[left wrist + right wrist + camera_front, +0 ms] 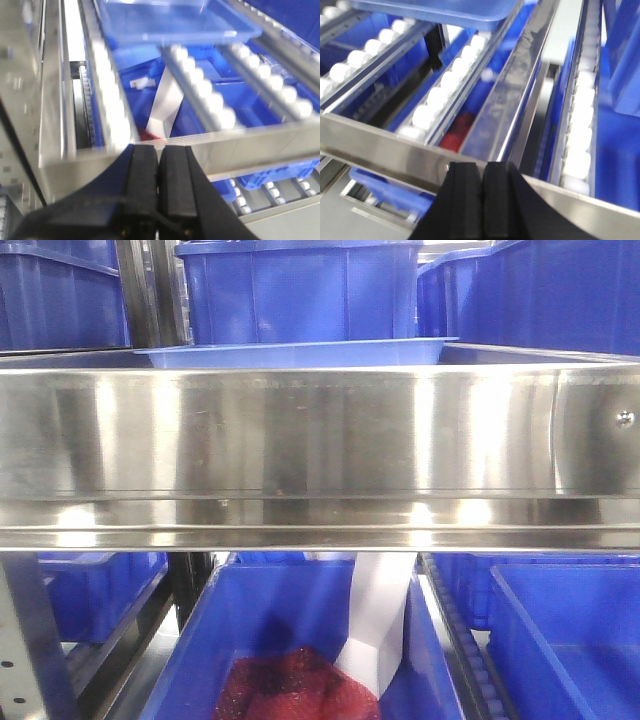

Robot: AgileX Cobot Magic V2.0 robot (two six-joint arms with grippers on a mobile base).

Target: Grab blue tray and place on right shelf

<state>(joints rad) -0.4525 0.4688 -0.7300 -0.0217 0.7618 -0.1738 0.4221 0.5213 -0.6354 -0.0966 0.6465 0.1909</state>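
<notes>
Now my left gripper [159, 165] and right gripper [483, 182] sit pressed together, holding nothing, low in their frames, while the shallow light-blue plastic tray [175, 22] lies on the shiny steel roller shelf [320, 450], upper centre.

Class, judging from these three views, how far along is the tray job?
Done: the shallow light-blue plastic tray rests on the white rollers of the stainless-steel rack shelf. In hand: nothing; the left gripper and right gripper have shut jaws, clear of it. Left: seemingly nothing.
</notes>
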